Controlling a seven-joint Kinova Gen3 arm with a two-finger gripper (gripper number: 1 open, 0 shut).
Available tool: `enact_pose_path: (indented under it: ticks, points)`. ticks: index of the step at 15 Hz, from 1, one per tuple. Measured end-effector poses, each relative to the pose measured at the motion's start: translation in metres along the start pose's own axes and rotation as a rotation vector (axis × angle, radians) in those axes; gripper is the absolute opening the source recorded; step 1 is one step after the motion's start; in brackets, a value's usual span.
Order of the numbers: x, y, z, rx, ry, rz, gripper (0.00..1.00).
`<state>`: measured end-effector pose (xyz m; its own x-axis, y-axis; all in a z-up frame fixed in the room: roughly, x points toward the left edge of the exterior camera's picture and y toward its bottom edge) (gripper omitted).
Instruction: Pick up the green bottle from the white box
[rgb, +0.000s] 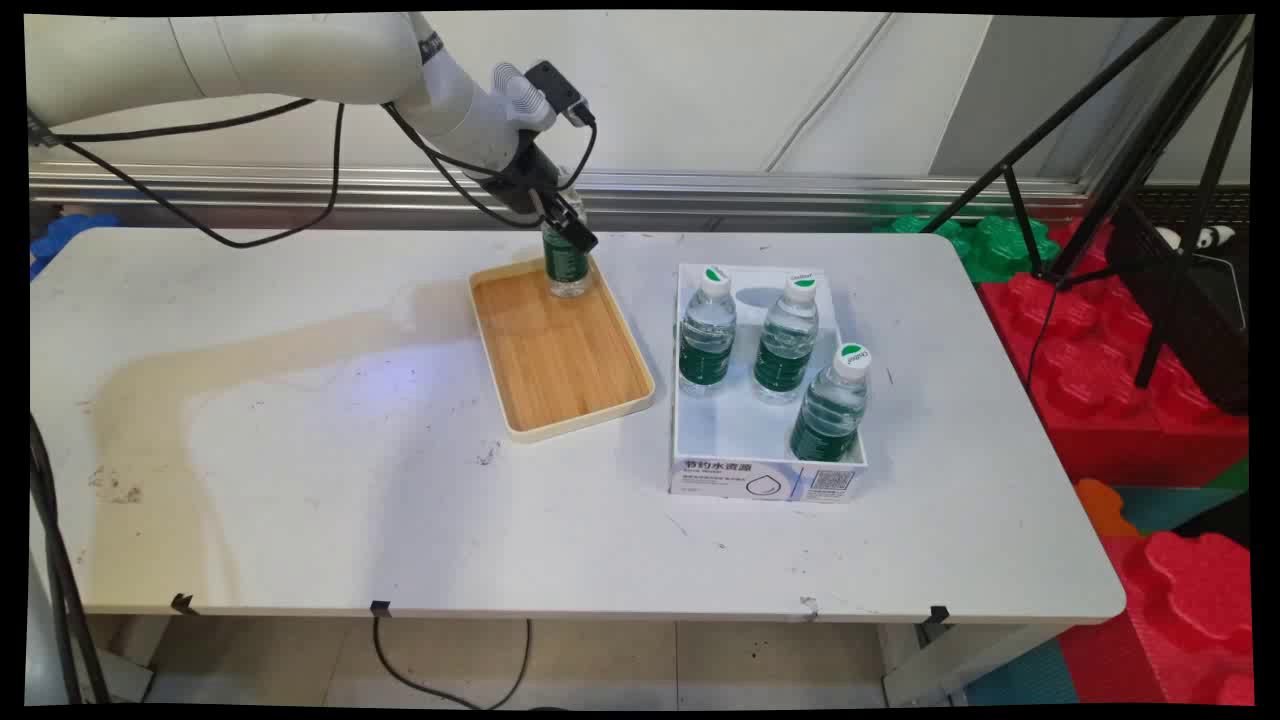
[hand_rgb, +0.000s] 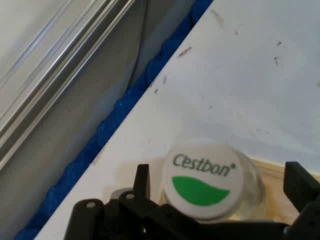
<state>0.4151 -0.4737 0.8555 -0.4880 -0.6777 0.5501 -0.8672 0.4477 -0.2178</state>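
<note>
The black two-finger gripper (rgb: 562, 228) is down over a water bottle (rgb: 567, 262) that stands upright at the far end of a wooden tray (rgb: 560, 350), near the tray's far right corner. In the hand view the bottle's white cap (hand_rgb: 201, 181), printed "Cestbon" over a green swoosh, sits between the two fingers (hand_rgb: 142, 181), which flank the bottle's neck on either side; they are open, not closed on the bottle. The rest of the tray's bamboo-coloured floor is bare.

Just to the right of the tray, apart from it, is a low white cardboard box (rgb: 762, 478) with printed lettering and a QR code on its near wall. Three more green-labelled bottles stand in it: one at the far left (rgb: 707, 333), one at the far middle (rgb: 787, 340), and one at the near right corner (rgb: 832, 404), leaning slightly. All rest on the white table (rgb: 300, 450), with the arm's tan shadow on its left half
</note>
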Motion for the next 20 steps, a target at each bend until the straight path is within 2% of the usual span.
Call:
enact_pose_path:
  ticks: [4, 14, 17, 20]
  points:
    - [0.003, 0.001, -0.012, 0.014, 0.024, 0.004, 1.00]
    - [-0.022, 0.024, -0.092, 0.056, 0.054, 0.000, 1.00]
    - [-0.031, 0.033, -0.113, 0.053, 0.049, 0.026, 1.00]
    - [-0.040, 0.048, -0.134, 0.032, 0.040, 0.067, 1.00]
